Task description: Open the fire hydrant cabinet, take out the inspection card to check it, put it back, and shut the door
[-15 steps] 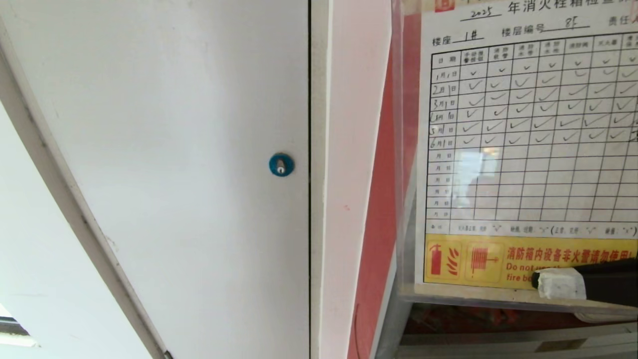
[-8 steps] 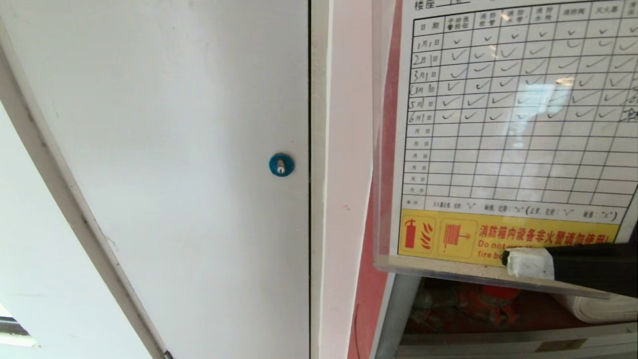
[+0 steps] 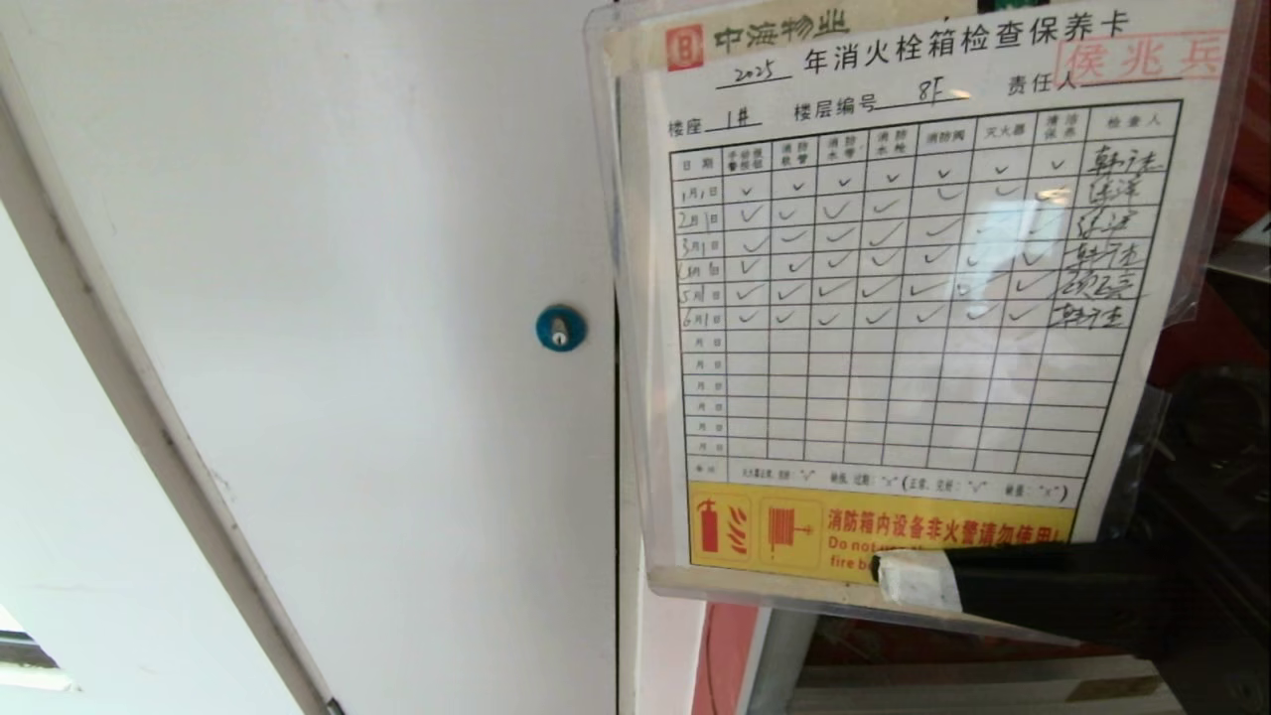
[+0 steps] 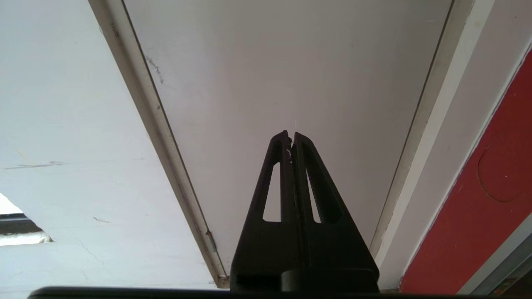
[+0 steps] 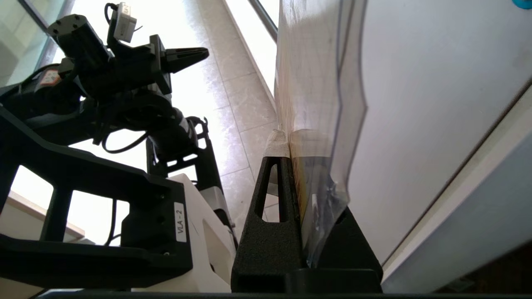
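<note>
The inspection card (image 3: 894, 298), a white checklist with a yellow strip in a clear sleeve, stands upright facing the head view, in front of the white jamb. My right gripper (image 3: 914, 581) comes in from the right and is shut on the card's lower edge; one taped fingertip (image 3: 918, 581) lies on the yellow strip. In the right wrist view the inspection card (image 5: 316, 83) runs edge-on out of the right gripper (image 5: 291, 145). The fire hydrant cabinet shows as red metal (image 3: 730, 645) below and behind the card. The door is out of view. My left gripper (image 4: 291, 135) is shut and empty, pointing at the white panel.
A plain white panel with a blue round lock (image 3: 560, 328) fills the left of the head view. An aluminium frame post (image 3: 784, 655) stands under the card. The right wrist view shows the tiled floor (image 5: 245, 95) and my parked left arm (image 5: 124, 70).
The card has swung left and slightly down with my right gripper, out from the cabinet opening, and now covers the white jamb with its whole face showing. The left arm has not moved.
</note>
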